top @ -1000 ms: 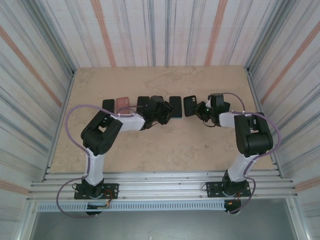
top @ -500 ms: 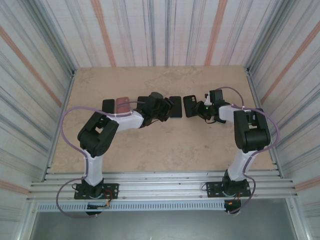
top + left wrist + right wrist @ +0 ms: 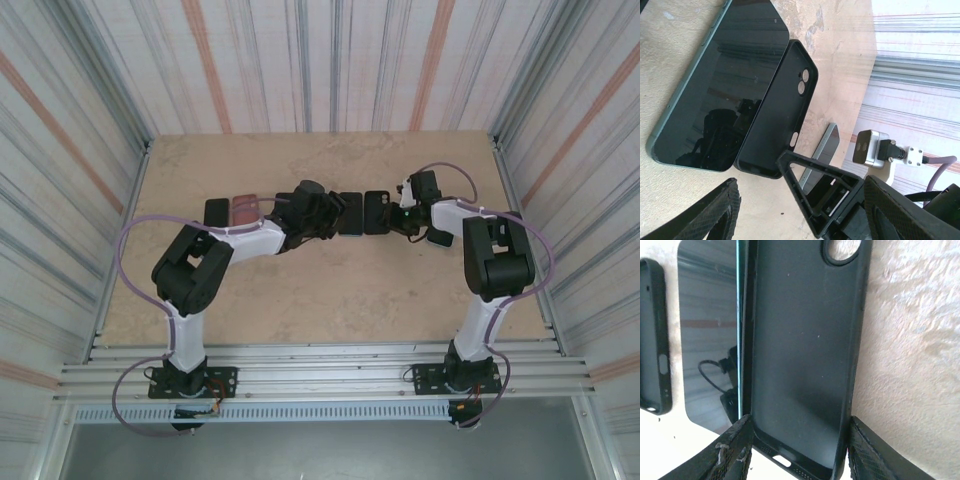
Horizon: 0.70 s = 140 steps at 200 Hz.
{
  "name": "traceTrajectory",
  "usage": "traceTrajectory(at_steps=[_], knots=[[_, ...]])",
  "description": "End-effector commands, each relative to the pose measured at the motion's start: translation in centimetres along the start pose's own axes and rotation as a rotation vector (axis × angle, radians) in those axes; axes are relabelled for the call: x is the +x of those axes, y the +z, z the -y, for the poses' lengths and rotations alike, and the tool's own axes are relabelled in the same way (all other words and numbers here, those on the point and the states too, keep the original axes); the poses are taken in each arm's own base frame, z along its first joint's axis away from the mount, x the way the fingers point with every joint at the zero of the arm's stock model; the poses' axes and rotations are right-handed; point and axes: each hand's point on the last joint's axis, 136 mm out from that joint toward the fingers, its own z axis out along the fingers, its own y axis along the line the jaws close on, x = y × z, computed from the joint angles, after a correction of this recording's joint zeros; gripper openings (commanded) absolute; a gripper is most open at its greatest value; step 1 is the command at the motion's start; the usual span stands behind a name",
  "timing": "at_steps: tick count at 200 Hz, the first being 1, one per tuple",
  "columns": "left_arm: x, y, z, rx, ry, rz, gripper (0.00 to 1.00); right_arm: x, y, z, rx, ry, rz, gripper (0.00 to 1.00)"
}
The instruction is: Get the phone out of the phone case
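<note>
Phone point(image 3: 710, 340) and empty case point(image 3: 800, 350) lie edge to edge mid-surface point(image 3: 330, 290), with open tan room toward the striped walls point(image 3: 300, 60). Right fingers point(image 3: 735, 450) straddle the case, seemingly not pinching it. Left fingers point(image 3: 715, 215) gape wide, empty.

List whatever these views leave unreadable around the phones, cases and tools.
- Right wrist view: it is unclear whether the right tool grips the empty case or only straddles it. The bottom edge cuts off the contact.
- Top view: the left tool covers part of the row, so what lies beneath is hidden.
- Right wrist view: the left edge cuts off the second case.
- Top view: the pink item is too small to tell phone from case.
</note>
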Motion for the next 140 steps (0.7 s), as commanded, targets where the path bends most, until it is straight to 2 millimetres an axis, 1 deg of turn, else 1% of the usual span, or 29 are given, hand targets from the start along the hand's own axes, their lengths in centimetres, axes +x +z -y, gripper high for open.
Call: traceTrajectory(at_steps=[1, 24, 43, 56, 61, 66, 79, 96, 100, 118, 140], knots=[[-0.4, -1.4, 2.6, 0.049, 0.037, 0.007, 0.68, 0.6, -0.2, 0.4, 0.041, -0.046, -0.027, 0.51], [-0.4, -1.6, 3.1, 0.055, 0.054, 0.004, 0.68, -0.2, -1.2, 0.5, 0.053, -0.054, -0.003, 0.53], [-0.3, -1.9, 3.4, 0.054, 0.086, -0.004, 0.68, -1.3, -2.6, 0.4, 0.061, -0.067, 0.032, 0.58], [-0.4, -2.1, 3.7, 0.057, 0.109, -0.006, 0.69, -2.0, -3.6, 0.3, 0.063, -0.082, 0.045, 0.63], [-0.3, -2.2, 3.9, 0.06, 0.118, -0.009, 0.69, -2.2, -4.0, 0.4, 0.066, -0.085, 0.053, 0.68], [-0.4, -2.3, 4.0, 0.06, 0.124, -0.01, 0.7, -2.5, -4.5, 0.3, 0.067, -0.087, 0.06, 0.7], [-0.4, -2.6, 4.5, 0.071, 0.142, -0.01, 0.71, -3.1, -6.0, 0.6, 0.085, -0.084, 0.079, 0.75], [-0.4, -3.1, 5.1, 0.08, 0.167, -0.012, 0.74, -3.6, -8.2, 1.7, 0.152, -0.075, 0.113, 0.78], [-0.4, -3.3, 5.2, 0.082, 0.175, -0.012, 0.75, -3.7, -8.7, 2.1, 0.172, -0.07, 0.121, 0.81], [-0.2, -3.6, 5.7, 0.097, 0.195, -0.019, 0.79, -3.8, -10.9, 4.0, 0.254, -0.03, 0.141, 1.0], [0.3, -3.6, 6.2, 0.118, 0.203, -0.044, 0.84, -3.8, -13.1, 6.8, 0.372, 0.019, 0.165, 0.99]])
